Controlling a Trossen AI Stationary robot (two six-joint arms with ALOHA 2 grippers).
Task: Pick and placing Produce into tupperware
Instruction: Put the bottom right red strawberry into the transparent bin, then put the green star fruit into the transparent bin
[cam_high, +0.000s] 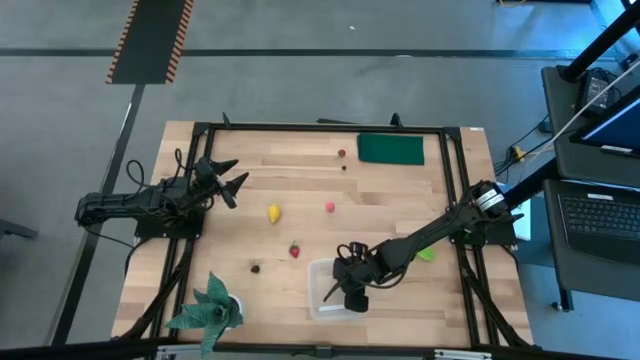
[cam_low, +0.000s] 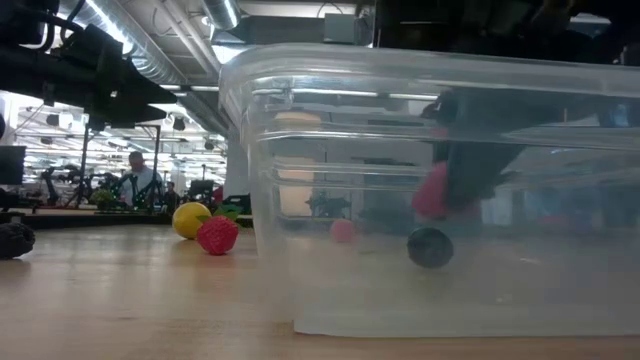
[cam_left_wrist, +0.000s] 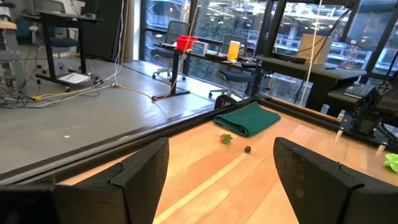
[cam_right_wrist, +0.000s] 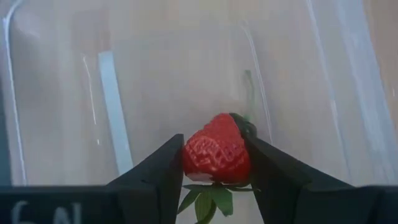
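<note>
Desk: a light wooden desk (cam_high: 300, 180) with a black frame along its edges, seen whole in the middle of the high view.
Room: grey floor around the desk, with a striped mat (cam_high: 150, 38) at the upper left of the high view. In the low view a person (cam_low: 138, 180) shows far back at the left, under a ceiling of pipes and lights.
Right tool: the right tool (cam_high: 352, 296) hangs over the tupperware (cam_high: 322, 300) at the lower middle of the high view. Its fingers (cam_right_wrist: 155, 171) pinch a red strawberry (cam_right_wrist: 217, 155) from both sides, leaves downward in the right wrist view, with the clear floor of the container beyond it.
Left tool: the left tool (cam_high: 232, 176) waits at the left of the high view, above the desk's left edge, its fingers spread wide.
Loose produce: a yellow lemon (cam_high: 273, 212), a pink berry (cam_high: 329, 207), a second red strawberry (cam_high: 294, 250) and a dark berry (cam_high: 255, 267) lie well apart mid-desk. A small red piece (cam_high: 341, 154) and a tiny dark one (cam_high: 344, 167) lie just beside the green pad (cam_high: 390, 149) at the upper right of the desk.
Light green piece: lies (cam_high: 427, 254) by the right arm, near the desk's right edge.
Plant: a teal leafy plant (cam_high: 208, 310) stands at the lower left corner.
In the way: in the low view the container's wall (cam_low: 440, 200) fills most of the frame, blurring what lies behind it.
</note>
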